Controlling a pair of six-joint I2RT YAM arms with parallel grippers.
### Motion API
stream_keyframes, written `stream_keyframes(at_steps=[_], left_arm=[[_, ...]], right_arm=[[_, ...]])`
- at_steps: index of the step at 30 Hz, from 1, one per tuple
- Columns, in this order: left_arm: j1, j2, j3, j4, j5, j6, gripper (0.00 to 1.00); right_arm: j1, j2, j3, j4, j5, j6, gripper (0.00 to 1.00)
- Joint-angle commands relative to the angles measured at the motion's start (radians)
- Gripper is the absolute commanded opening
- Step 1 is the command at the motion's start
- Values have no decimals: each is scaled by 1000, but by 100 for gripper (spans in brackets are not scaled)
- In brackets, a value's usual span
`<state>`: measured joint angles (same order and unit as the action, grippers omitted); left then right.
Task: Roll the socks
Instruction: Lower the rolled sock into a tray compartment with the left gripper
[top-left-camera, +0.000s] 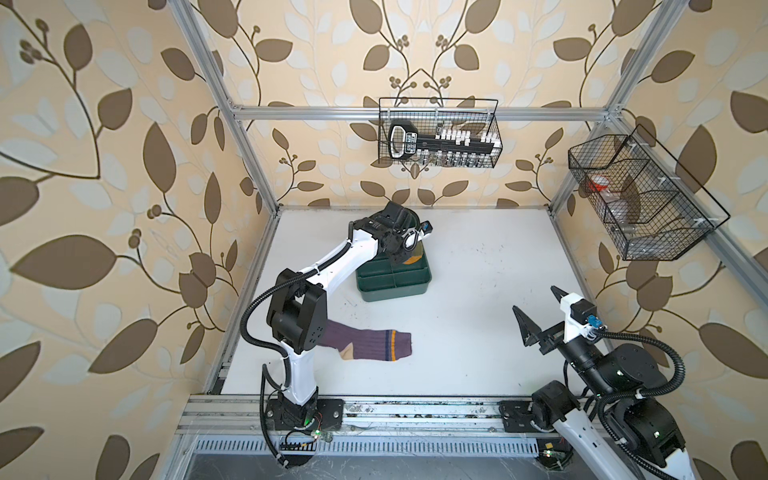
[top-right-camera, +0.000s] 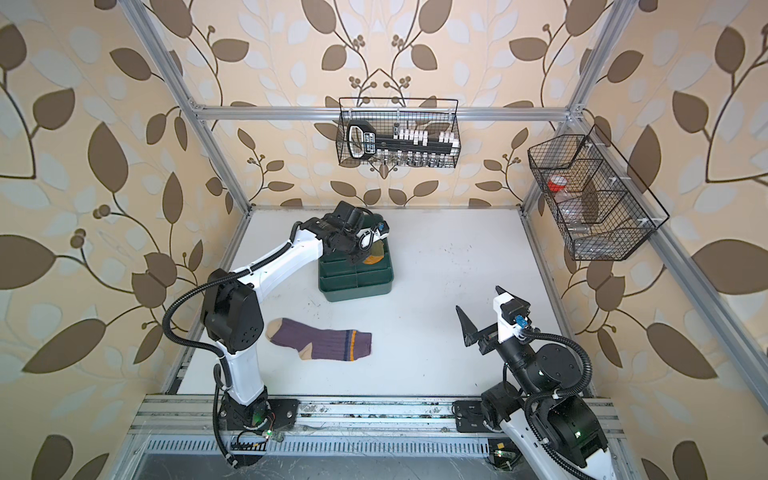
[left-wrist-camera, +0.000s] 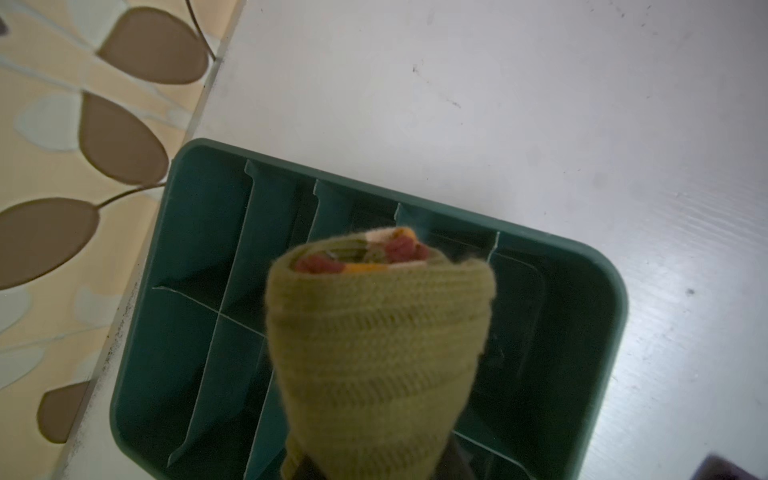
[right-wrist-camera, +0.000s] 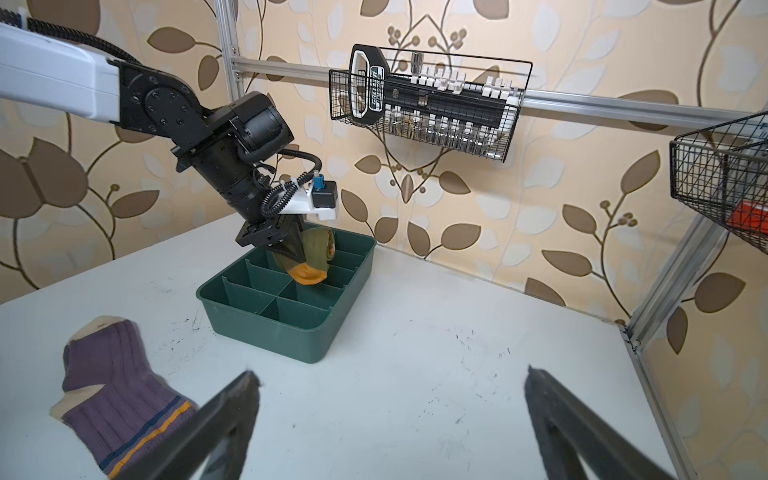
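A: What is seen at the left of the tabletop (top-left-camera: 457, 353)?

B: The purple sock (top-right-camera: 320, 343) is laid flat and unrolled, at about 7 o'clock from the tabletop's middle in both top views. Its toe is pointed to 9 o'clock and its striped cuff to 3 o'clock. It is kept apart from both end effectors.

A: And what is found further along?

B: The dark green tray (right-wrist-camera: 266, 332) is set at about 1 o'clock from the purple sock, well apart from it. The left end effector (right-wrist-camera: 309, 255) is held above its far compartments, clenched on the olive sock (left-wrist-camera: 374, 353). That sock is rolled into a bundle, and its mustard toe is hung lowest, at about rim level. Whether a divider is touched cannot be told.

A: Is the bundle seen from the left wrist?

B: It is, close up and blurred, with the spiral of layers shown at its end and the tray's compartments spread behind it.

A: What is shown at the right?

B: The right end effector (top-left-camera: 534, 297) is held released, with its jaws spread wide. It is placed above bare tabletop at about 3 o'clock from the purple sock.
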<state>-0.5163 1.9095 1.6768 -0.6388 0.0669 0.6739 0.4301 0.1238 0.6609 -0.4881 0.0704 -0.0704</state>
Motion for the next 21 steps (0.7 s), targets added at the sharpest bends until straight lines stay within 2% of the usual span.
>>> stream_keyframes(at_steps=[1,10,21], left_arm=[[1,0,-3,74,-42,-12,0],[-13,11,-112,194,-117,-39,0],[-52,50,-187,270,-141,-74,0]], right_arm=[[3,-13,-10,-9,-5,12,100],[1,-9,-8,-28,-15,11,100],[1,6,-12,-32,-37,-2,100]])
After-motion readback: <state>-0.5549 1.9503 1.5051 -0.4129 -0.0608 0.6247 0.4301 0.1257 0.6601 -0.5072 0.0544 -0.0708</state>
